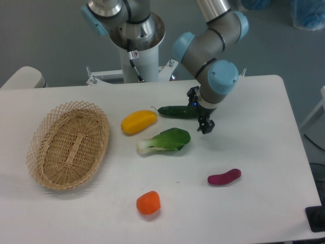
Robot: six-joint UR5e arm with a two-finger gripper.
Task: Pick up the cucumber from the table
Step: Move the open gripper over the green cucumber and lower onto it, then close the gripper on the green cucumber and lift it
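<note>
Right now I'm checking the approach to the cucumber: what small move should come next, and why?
Probably lower the gripper to the cucumber. Its fingers hang over the cucumber's right end, astride it.

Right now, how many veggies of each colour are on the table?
Green: 2, the cucumber and the bok choy
Yellow: 1, the pepper
Orange: 1, the orange piece
Purple: 1, the purple piece
Total: 5 veggies. The basket has none in it.
</note>
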